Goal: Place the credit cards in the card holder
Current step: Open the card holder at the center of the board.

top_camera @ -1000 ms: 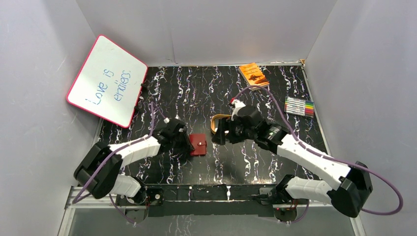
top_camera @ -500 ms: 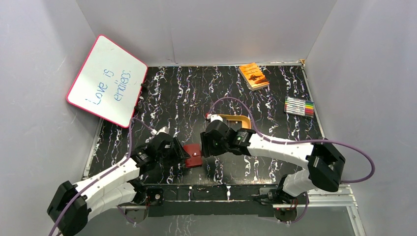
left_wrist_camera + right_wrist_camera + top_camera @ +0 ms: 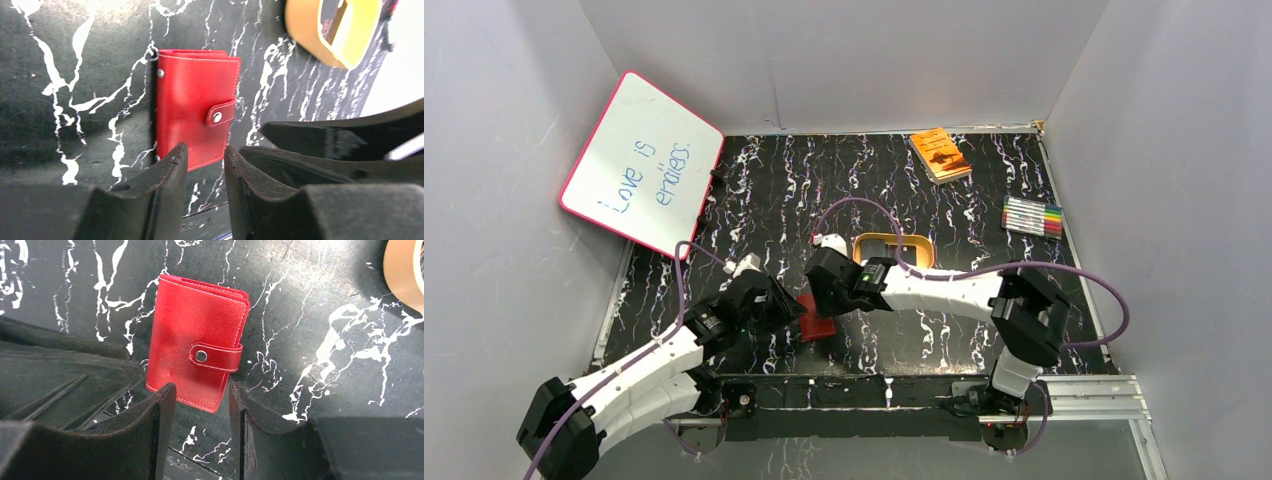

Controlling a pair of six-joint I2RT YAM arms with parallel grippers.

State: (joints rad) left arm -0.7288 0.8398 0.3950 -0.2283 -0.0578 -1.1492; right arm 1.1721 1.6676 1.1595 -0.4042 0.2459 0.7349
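The card holder [image 3: 817, 318], a small red wallet, lies flat on the black marbled table, closed with its snap tab fastened. It also shows in the left wrist view [image 3: 192, 110] and the right wrist view [image 3: 192, 347]. My left gripper [image 3: 788, 306] is at its left edge, slightly open and empty, with its fingertips just short of the wallet's near edge [image 3: 205, 150]. My right gripper [image 3: 826, 297] hovers over the wallet from the right, open and empty [image 3: 201, 387]. I cannot make out any credit cards.
A gold oval tray [image 3: 894, 236] sits just behind and to the right of the wallet. A whiteboard [image 3: 642, 165] leans at the back left. An orange book [image 3: 940, 153] and a pack of markers [image 3: 1032, 216] lie at the back right.
My right gripper has swung left from over the tray to above the wallet. My left arm has drawn back low, its gripper staying by the wallet, which shifted slightly nearer.
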